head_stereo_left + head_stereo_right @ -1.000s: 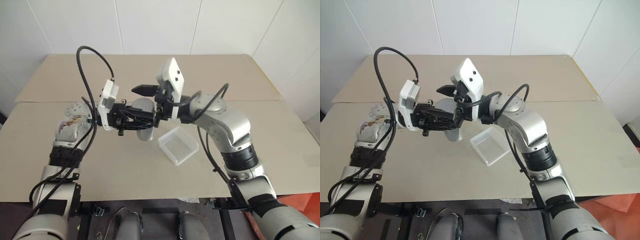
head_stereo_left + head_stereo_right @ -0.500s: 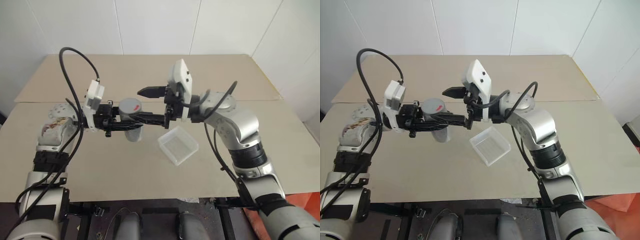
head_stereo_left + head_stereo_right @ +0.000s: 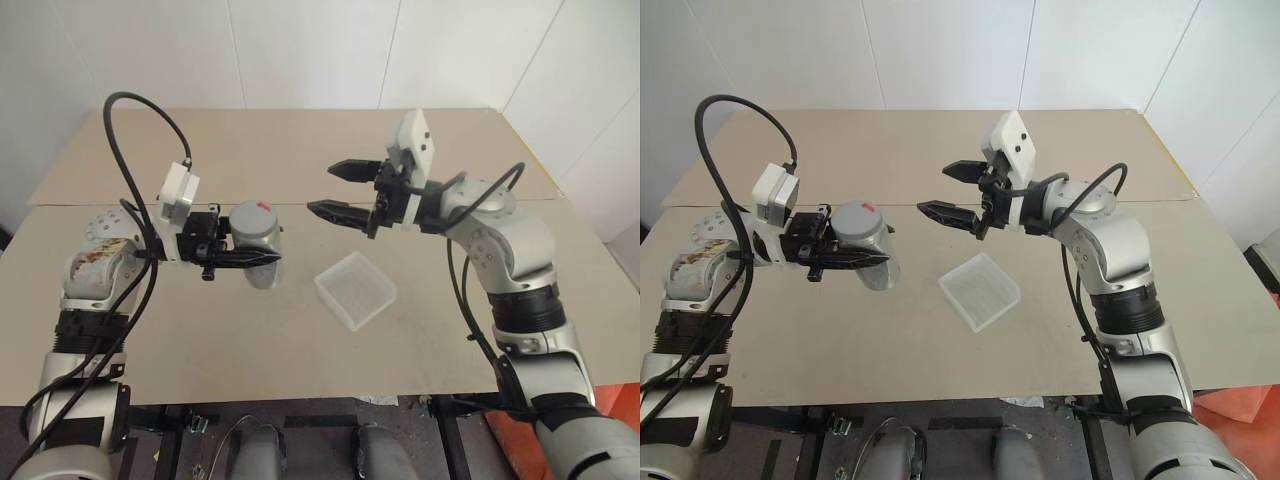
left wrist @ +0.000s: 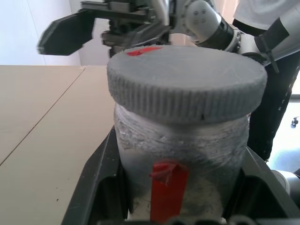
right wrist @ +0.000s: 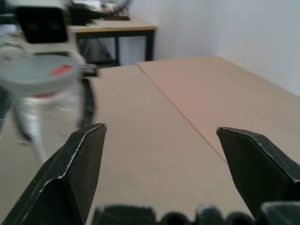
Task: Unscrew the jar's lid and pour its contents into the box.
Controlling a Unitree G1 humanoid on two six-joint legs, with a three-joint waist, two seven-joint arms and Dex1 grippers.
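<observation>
Progress looks slight: from the head view the left end effector point(image 3: 262, 258) clamps the jar point(image 3: 258, 245) above the table point(image 3: 300, 330), the right end effector point(image 3: 338, 190) gaping empty beside it, the box point(image 3: 355, 290) bare; the left wrist view shows the lid point(image 4: 186, 79) seated on.

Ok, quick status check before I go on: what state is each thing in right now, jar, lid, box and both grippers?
Jar: upright, held off the table.
Lid: on the jar.
Box: on the table, open side up, looks empty.
Left gripper: shut on the jar.
Right gripper: open, empty, apart from the lid.
</observation>
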